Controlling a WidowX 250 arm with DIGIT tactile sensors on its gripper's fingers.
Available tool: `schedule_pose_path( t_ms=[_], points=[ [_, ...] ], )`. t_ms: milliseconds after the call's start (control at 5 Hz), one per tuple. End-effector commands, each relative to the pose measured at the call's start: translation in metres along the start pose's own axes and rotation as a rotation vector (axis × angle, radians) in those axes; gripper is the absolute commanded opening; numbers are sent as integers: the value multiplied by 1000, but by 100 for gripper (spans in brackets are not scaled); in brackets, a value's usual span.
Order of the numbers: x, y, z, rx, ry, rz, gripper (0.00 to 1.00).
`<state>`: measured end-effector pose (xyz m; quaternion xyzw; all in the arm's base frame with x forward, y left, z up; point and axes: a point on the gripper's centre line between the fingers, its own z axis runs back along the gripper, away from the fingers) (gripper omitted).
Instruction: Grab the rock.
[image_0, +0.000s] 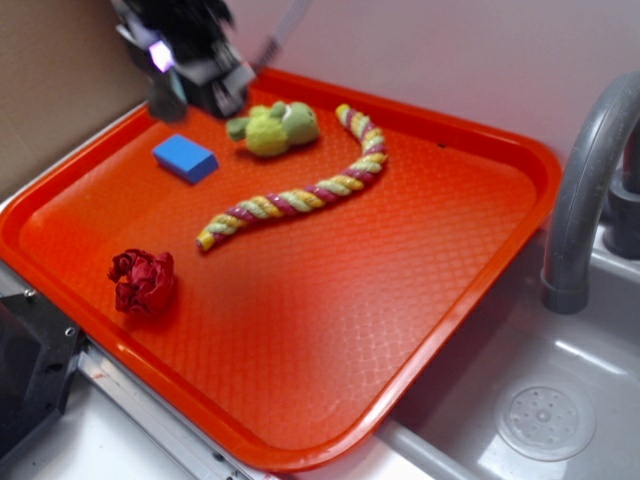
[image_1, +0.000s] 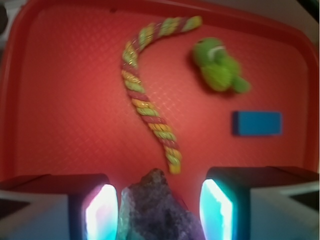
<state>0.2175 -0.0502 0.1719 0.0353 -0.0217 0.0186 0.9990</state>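
Rock first: the small lumpy purple-grey stone with a mottled, rough surface (image_1: 157, 210) sits between the two glowing finger pads (image_1: 102, 212) of the black gripper (image_1: 159, 212) in the wrist view. The jaws look pinched on its flanks, though the left contact is clearer than the right. In the exterior view the gripper (image_0: 190, 85) hangs above the near-left part of the orange plastic tray (image_0: 450, 330), on the near side of the blue rectangular block (image_0: 185, 158); the stone itself is hidden there. It is probably dense, rigid and gritty, so unlikely to slip. Its uneven bumps favour holding across the widest middle, not the tapering peak.
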Motion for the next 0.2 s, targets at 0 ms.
schedule_pose_path(
  t_ms=[0],
  points=[
    [-8,32,38,-104,-130,78,0]
  ],
)
